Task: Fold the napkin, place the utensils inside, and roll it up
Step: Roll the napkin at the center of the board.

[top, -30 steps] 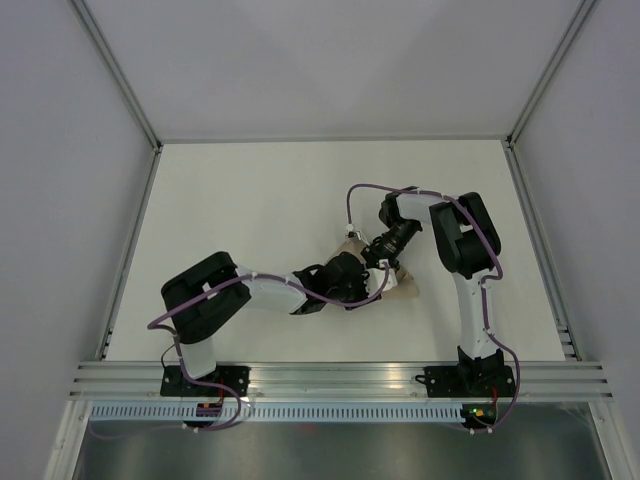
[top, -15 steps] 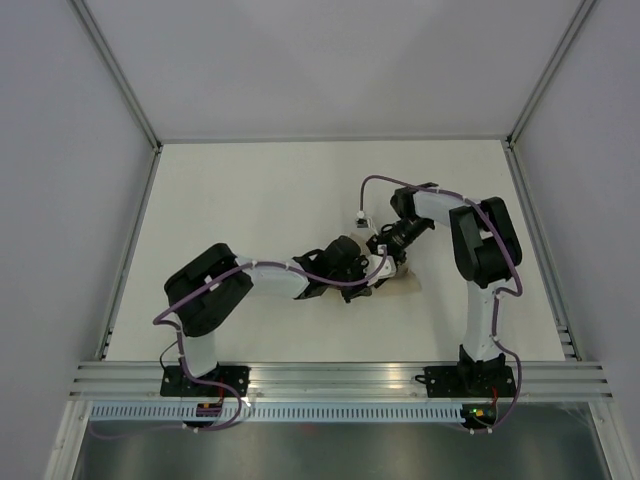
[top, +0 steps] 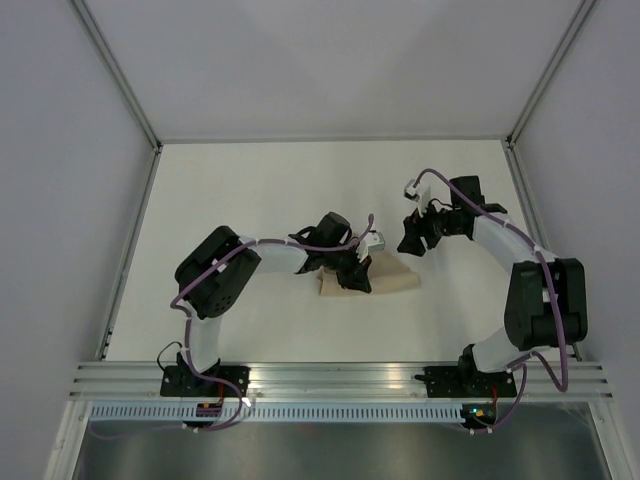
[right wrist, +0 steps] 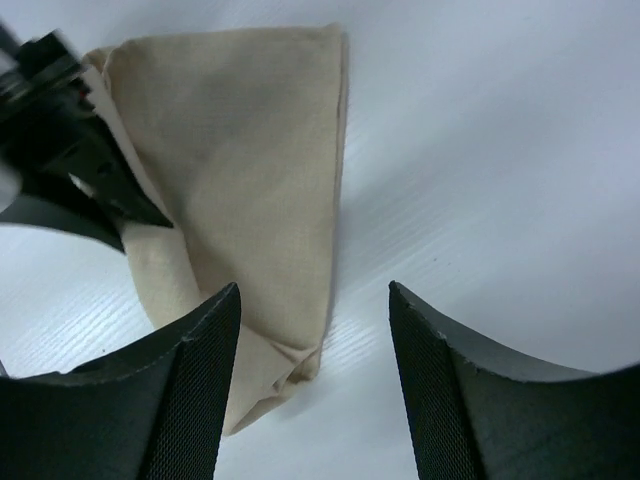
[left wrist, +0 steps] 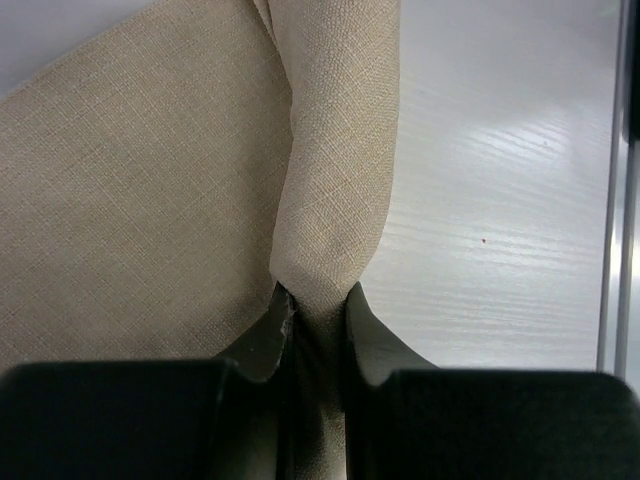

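The tan napkin [top: 385,276] lies folded on the white table, mid-table. My left gripper [top: 355,272] is shut on a bunched edge of the napkin [left wrist: 335,180]; the cloth runs up from between the jaws. My right gripper [top: 412,240] is open and empty, above the table to the right of the napkin. In the right wrist view the napkin [right wrist: 250,170] lies beyond the left finger [right wrist: 190,390], with the left gripper's black parts [right wrist: 60,150] at its left edge. No utensils show in any view.
Metal frame rails [top: 130,250] border the table on the left and right, and a rail [top: 340,378] runs along the near edge. Bare white tabletop [top: 280,190] surrounds the napkin.
My right gripper has let go and pulled back up and to the right, away from the napkin. My left gripper has barely moved, still holding the cloth. More of the napkin shows.
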### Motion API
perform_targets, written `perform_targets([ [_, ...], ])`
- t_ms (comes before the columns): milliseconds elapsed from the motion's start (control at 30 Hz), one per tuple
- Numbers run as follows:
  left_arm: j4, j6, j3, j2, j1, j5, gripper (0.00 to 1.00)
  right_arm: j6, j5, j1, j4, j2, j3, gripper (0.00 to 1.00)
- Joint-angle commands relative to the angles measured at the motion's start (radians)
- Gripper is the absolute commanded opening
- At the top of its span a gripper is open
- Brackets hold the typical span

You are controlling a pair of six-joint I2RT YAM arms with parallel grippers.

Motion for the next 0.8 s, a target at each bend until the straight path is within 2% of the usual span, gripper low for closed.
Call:
perform_targets([
  [0,-0.104,-0.060,0.013,0.065,0.027,0.112,0.02,-0.058,0.002,0.008,0.181,-0.163,-0.153,0.66],
  [133,-0.170,-0.066,0.082,0.100,0.041,0.155,0.02,-0.168,0.039,0.063,0.216,-0.306,-0.291,0.70],
  [367,-0.236,-0.083,0.151,0.157,0.042,0.168,0.02,-0.184,0.225,0.255,0.379,-0.475,-0.482,0.71],
  [767,-0.286,-0.080,0.159,0.180,0.048,0.138,0.02,-0.238,0.424,0.473,0.477,-0.483,-0.595,0.71],
])
